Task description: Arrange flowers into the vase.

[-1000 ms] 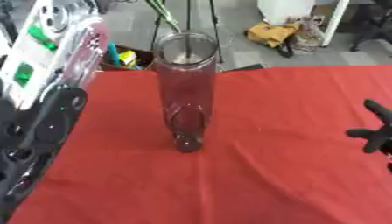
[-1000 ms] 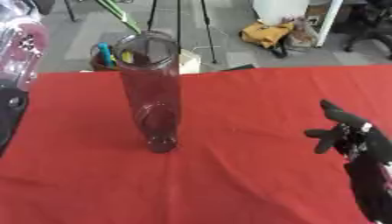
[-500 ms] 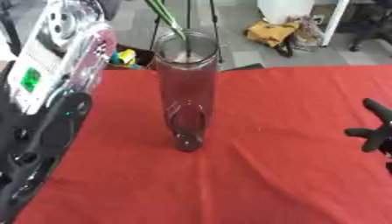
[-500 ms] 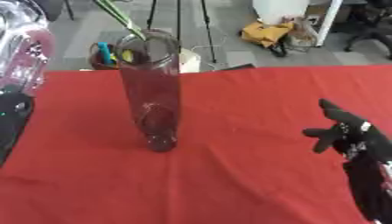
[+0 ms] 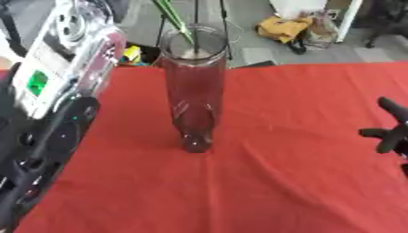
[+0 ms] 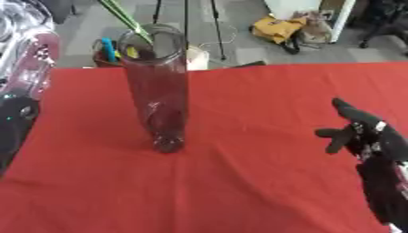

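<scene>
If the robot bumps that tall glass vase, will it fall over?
Probably, yes. The glass vase is tall and narrow on a small base, so a push near its rim would likely tip it. It looks like clear glass, so it may break, and it could roll on the red tablecloth.

tall clear glass vase: see-through, tinted dark red by the cloth behind it, paler grey at the rim
thin flower stem: bright green, at the vase's rim
flat red tablecloth: plain red, no pattern, all around the vase
right hand: black, with a small white patch, right of the vase
left arm: black lower part with silver-white casing and a green patch, left of the vase
crumpled yellow bag: yellow, on the grey floor beyond the vase
</scene>
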`<move>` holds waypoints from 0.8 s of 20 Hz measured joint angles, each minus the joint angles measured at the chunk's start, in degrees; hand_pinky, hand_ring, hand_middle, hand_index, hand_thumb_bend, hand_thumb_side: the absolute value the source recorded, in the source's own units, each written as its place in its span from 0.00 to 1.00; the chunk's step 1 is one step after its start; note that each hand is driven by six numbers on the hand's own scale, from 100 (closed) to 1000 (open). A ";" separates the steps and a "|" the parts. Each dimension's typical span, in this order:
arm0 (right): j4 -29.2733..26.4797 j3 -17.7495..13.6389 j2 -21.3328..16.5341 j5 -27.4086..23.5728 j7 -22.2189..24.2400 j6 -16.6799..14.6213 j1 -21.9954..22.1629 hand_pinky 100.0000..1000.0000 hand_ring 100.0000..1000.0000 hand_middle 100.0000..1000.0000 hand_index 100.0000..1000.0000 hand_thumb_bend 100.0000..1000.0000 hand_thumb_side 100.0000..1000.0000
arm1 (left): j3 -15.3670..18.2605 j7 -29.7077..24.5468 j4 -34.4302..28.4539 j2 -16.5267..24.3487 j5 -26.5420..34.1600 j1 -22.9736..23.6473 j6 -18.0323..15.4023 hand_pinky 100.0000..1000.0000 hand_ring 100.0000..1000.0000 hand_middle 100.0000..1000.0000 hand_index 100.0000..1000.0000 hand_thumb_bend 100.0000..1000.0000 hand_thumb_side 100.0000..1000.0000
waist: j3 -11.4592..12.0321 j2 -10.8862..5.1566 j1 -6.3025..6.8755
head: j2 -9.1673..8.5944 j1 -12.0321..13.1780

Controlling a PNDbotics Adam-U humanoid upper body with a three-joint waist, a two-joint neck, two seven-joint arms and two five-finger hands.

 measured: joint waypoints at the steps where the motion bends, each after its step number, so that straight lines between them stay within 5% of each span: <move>1: 0.00 0.00 0.00 0.00 0.00 0.00 -0.04 0.71 1.00 0.38 0.82 0.00 1.00 | -0.02 -0.04 0.01 0.00 -0.01 0.01 0.04 0.00 0.00 0.00 0.00 0.30 0.56 | -0.03 0.03 0.01 | 0.00 -0.02; 16: 0.00 -0.01 0.06 0.00 0.05 0.03 -0.12 0.71 1.00 0.38 0.82 0.00 1.00 | -0.73 -0.66 1.09 -0.06 -0.21 0.86 0.68 0.00 0.00 0.00 0.02 0.36 0.69 | -0.16 0.74 -0.01 | -0.07 -0.08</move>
